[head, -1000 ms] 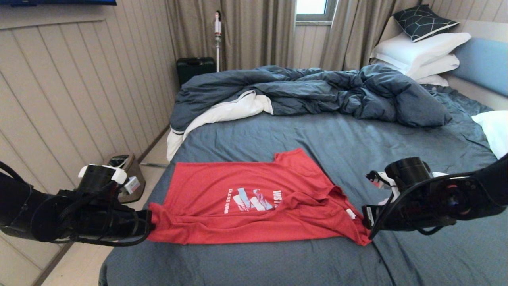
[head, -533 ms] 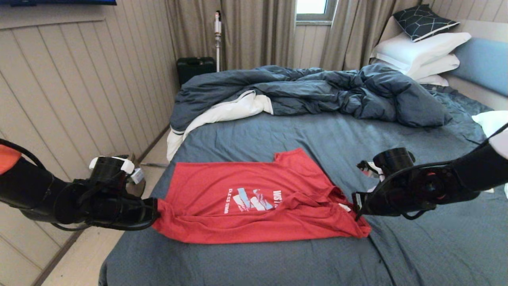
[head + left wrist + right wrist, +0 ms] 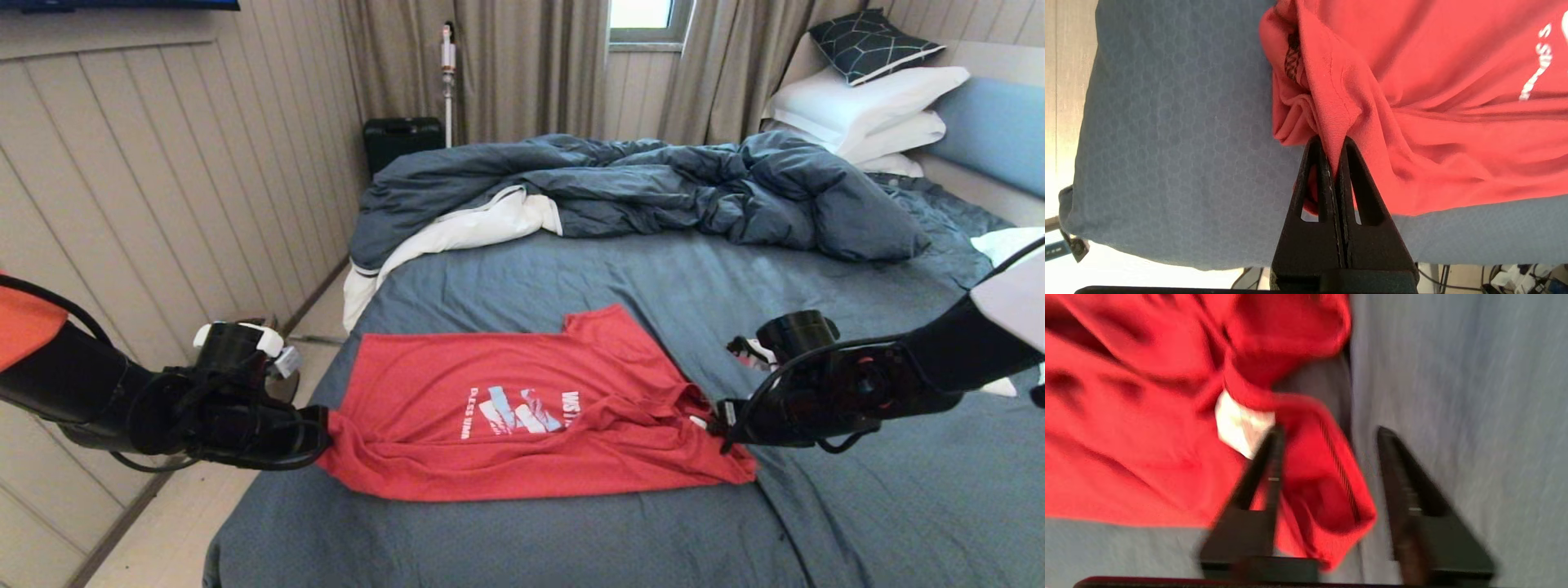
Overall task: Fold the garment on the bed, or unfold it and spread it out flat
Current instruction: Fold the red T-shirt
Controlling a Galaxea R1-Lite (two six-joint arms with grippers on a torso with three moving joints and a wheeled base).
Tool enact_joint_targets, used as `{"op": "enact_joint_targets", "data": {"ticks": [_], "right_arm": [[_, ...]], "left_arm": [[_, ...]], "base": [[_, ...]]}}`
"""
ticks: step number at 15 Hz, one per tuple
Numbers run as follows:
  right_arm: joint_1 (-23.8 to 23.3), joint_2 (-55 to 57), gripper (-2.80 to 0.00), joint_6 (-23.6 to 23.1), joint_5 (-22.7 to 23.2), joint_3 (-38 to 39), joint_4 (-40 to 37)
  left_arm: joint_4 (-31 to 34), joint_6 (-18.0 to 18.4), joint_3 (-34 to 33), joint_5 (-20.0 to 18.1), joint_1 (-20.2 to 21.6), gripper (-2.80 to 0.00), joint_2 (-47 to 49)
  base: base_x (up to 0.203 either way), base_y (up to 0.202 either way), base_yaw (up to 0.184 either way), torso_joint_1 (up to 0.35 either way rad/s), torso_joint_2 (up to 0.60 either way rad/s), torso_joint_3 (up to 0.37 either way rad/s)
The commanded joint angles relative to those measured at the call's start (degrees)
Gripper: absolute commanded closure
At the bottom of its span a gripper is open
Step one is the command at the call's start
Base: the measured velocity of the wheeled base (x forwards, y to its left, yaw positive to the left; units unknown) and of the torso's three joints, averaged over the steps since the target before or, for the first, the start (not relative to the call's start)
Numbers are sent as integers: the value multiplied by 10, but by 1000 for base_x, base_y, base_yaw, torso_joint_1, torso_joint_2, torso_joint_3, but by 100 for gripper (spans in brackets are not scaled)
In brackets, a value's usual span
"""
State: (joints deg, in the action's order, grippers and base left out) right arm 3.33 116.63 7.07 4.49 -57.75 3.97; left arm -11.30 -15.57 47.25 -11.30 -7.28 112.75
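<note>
Two grippers are working at opposite ends of the red T-shirt (image 3: 522,408), which is lying on the slate-blue sheet of the bed (image 3: 702,294), on the near half, well short of the rumpled dark blue duvet (image 3: 653,188). Shirt is lying chest side up, white lettering and white and light-blue graphic showing, its near half bunched into long wrinkles running end to end, far half lying flatter with one sleeve pointing toward the duvet.

Left gripper (image 3: 320,431) is sitting at the shirt's end by the bed's edge nearest the paneled wall (image 3: 163,180). In the left wrist view the left gripper (image 3: 1333,143) is pinching a fold of red fabric, jaws pressed together on it, cloth gathering into a puckered ridge right at the tips.

Right gripper (image 3: 715,426) is sitting at the shirt's other end, the end toward the white pillows (image 3: 865,106), by the collar. In the right wrist view the right gripper (image 3: 1329,435) is showing its jaws standing apart, a loose flap of red fabric lying between them, not clamped. One finger (image 3: 1267,465) is sitting just beside the white neck label (image 3: 1237,426); whether it is touching the label cannot be told, view is blurred. The other finger is over bare sheet beside the shirt.
</note>
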Motion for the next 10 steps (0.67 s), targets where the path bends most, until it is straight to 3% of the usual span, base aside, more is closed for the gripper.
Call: {"op": "enact_joint_targets", "data": {"ticks": [1, 10], "right_arm": [[-1, -12, -280, 0, 2, 20, 1], [-18, -65, -280, 3, 42, 54, 31]], "left_arm": [[0, -1, -4, 0, 1, 0, -5], [3, -8, -9, 0, -1, 0, -21]], "base": [[0, 0, 0, 0, 0, 0], [0, 0, 0, 0, 0, 0]]}}
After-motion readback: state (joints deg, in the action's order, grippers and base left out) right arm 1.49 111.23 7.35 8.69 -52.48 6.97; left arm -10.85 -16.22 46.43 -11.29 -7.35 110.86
